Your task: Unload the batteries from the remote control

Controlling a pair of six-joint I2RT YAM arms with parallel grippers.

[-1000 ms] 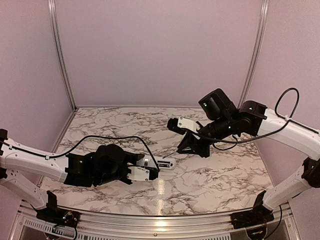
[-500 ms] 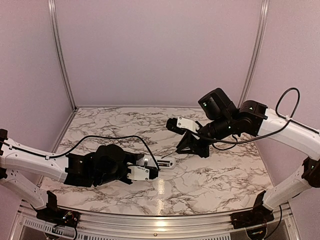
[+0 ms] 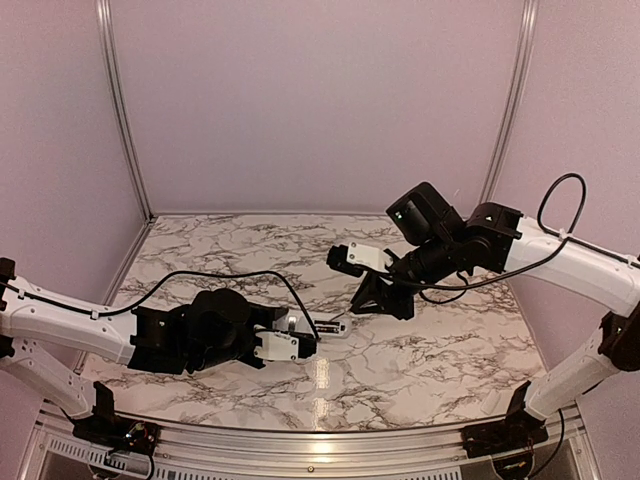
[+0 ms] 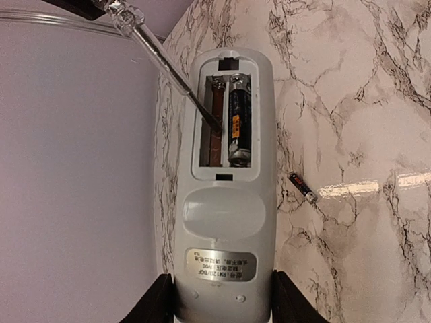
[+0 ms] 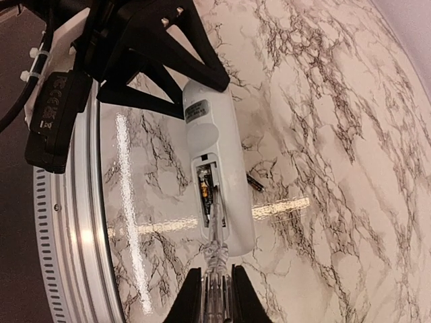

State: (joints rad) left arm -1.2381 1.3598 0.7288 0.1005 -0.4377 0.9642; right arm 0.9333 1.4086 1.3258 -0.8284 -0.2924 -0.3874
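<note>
This is looking like a robotics lab, a small test cell rather than a home or a shop. Two white-and-black arms, the left arm [image 3: 60, 325] and the right arm [image 3: 580, 262], are standing bolted at the near edge of a table [image 3: 420, 365] that is wearing a marble-print top. Plain lilac panels [image 3: 310, 100] are closing the table in at the back and on both sides, and aluminium posts [image 3: 123, 110] are framing the back corners. A slotted metal rail [image 3: 300, 455] is running along the front, and black cables [image 3: 225, 273] are trailing over the arms.
</note>
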